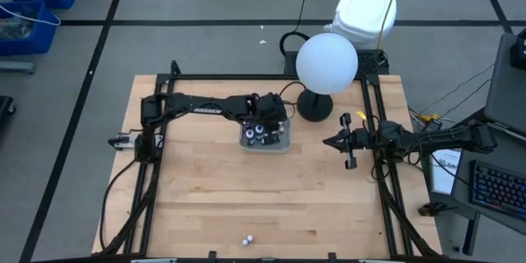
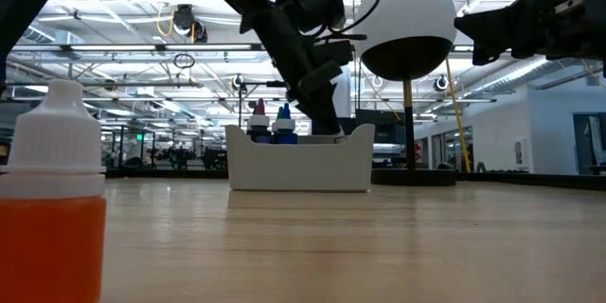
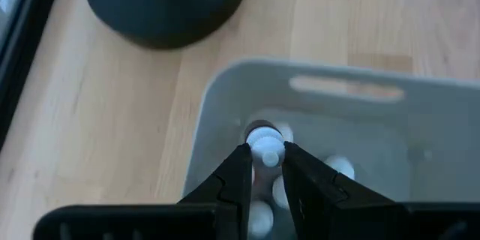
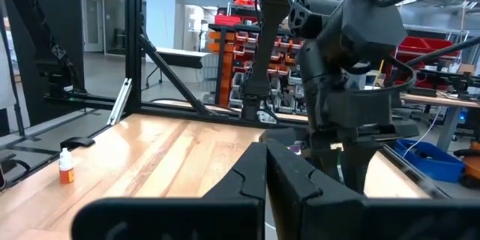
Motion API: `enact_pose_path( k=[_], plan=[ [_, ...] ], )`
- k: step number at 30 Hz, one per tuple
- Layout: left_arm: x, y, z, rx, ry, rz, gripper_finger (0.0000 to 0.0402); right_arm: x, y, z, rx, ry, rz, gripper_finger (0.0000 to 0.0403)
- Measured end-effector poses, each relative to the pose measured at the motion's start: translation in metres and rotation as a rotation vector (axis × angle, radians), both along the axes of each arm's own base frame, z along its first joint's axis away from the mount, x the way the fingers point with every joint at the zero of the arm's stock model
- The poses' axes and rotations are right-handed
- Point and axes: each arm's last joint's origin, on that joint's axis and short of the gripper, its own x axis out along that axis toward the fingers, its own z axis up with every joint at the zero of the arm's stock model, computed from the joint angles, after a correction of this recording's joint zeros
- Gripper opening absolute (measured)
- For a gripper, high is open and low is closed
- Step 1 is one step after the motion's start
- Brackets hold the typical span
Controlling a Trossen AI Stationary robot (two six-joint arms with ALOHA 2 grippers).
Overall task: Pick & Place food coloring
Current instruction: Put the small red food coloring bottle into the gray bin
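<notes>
From above, the left gripper (image 1: 265, 125) dips into the grey tray (image 1: 283, 143) of bottles (image 1: 271, 134). At table level, one stray bottle (image 2: 54, 204) stands apart (probably light, slick plastic). The wrist view shows jaws pinching a white cap (image 3: 265, 147), likely the best hold. Right gripper (image 1: 348, 141) waits shut.

- Wood table (image 1: 246, 197), light butcher-block top, black frame rails along its edges.
- Grey tray (image 1: 265, 141) sits on it directly under the left gripper (image 3: 265, 166), small bottles inside.
- Black round stand base (image 1: 314, 107) of the white globe (image 1: 326, 62) rests on the wood just beside the tray, between the two grippers.
- One lone bottle (image 1: 246, 239) (white cap, orange body) stands at the table's near edge, well apart from both grippers.
</notes>
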Motion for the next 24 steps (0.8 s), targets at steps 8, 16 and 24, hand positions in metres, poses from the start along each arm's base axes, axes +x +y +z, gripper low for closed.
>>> enact_pose_path(
  k=[8, 16, 24],
  plan=[
    [0.004, 0.002, -0.01, 0.022, 0.007, 0.011, 0.0074, 0.0, 0.0, 0.0, 0.0, 0.0, 0.0, 0.0],
    [0.006, 0.006, -0.019, 0.04, 0.029, 0.032, 0.0074, 0.0, 0.0, 0.0, 0.0, 0.002, 0.0, 0.0],
    [0.005, 0.01, -0.028, 0.043, 0.069, 0.022, 0.0074, 0.0, 0.0, 0.0, 0.0, 0.002, 0.0, 0.0]
  ],
)
